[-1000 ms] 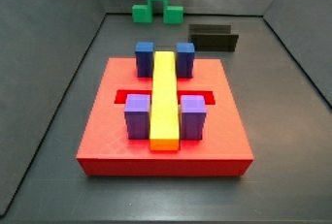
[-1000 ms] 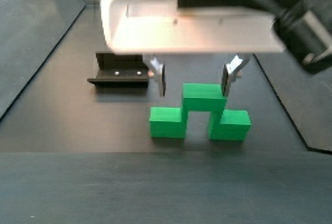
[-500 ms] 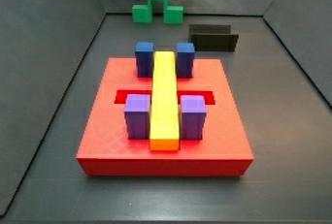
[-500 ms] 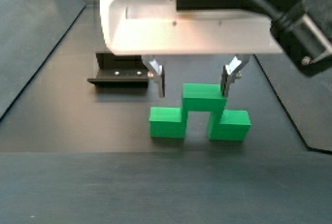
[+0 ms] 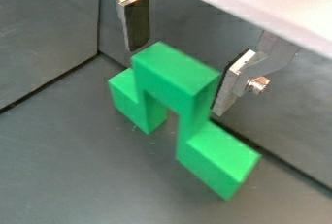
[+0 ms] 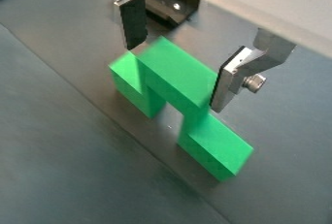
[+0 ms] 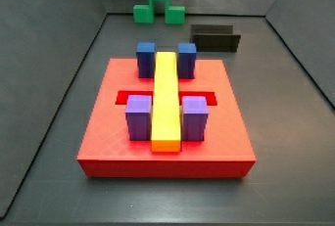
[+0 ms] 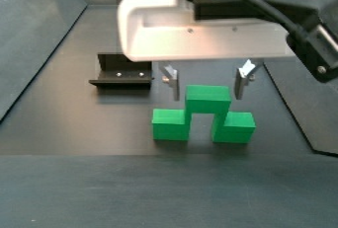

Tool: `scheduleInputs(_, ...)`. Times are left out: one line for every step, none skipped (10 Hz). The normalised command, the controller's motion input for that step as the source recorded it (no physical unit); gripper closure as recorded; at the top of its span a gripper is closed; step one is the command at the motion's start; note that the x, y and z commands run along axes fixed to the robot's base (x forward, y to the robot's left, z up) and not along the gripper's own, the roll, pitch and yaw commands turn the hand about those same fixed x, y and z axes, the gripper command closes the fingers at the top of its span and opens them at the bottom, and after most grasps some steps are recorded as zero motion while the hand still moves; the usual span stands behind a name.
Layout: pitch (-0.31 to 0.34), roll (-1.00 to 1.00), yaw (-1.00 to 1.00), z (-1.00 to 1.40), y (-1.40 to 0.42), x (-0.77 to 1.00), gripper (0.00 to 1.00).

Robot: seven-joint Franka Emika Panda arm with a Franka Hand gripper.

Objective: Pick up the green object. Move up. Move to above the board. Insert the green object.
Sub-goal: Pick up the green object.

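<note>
The green object [image 8: 203, 115] sits on the dark floor, raised centre cube between two lower side cubes; it also shows in both wrist views [image 5: 176, 97] [image 6: 169, 84] and far back in a side view [image 7: 159, 9]. My gripper [image 8: 205, 74] hangs directly over it, open, one finger [image 5: 135, 19] on each side of the centre cube, with gaps. The other finger [image 6: 234, 78] stands beside the cube's opposite face. The red board [image 7: 118, 137] lies nearer the front, carrying a long yellow bar [image 7: 165, 98], blue blocks [image 7: 147, 56] and purple blocks [image 7: 139, 117].
The dark L-shaped fixture [image 8: 121, 73] stands on the floor just left of the green object, also seen as a dark box [image 7: 216, 39] behind the board. Grey walls enclose the workspace on both sides.
The gripper has shifted slightly to the right over the green object. The object has not moved.
</note>
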Motion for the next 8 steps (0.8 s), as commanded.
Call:
scheduleInputs(0.051, 0.15, -0.02, -0.34, 0.00, -0.29, 0.00)
scheduleInputs(0.034, 0.15, -0.02, -0.37, 0.00, -0.25, 0.00)
scheduleInputs(0.020, 0.20, 0.00, -0.35, 0.10, -0.06, 0.00)
scheduleInputs(0.026, 0.22, 0.00, -0.30, 0.11, -0.02, 0.00)
scheduleInputs(0.037, 0.10, 0.00, -0.12, 0.00, -0.04, 0.00)
scheduleInputs(0.029, 0.04, 0.00, -0.06, 0.00, -0.04, 0.00)
scheduleInputs(0.027, 0.00, 0.00, 0.00, 0.00, 0.00, 0.00)
scheduleInputs(0.016, 0.00, 0.00, 0.00, 0.00, 0.00, 0.00)
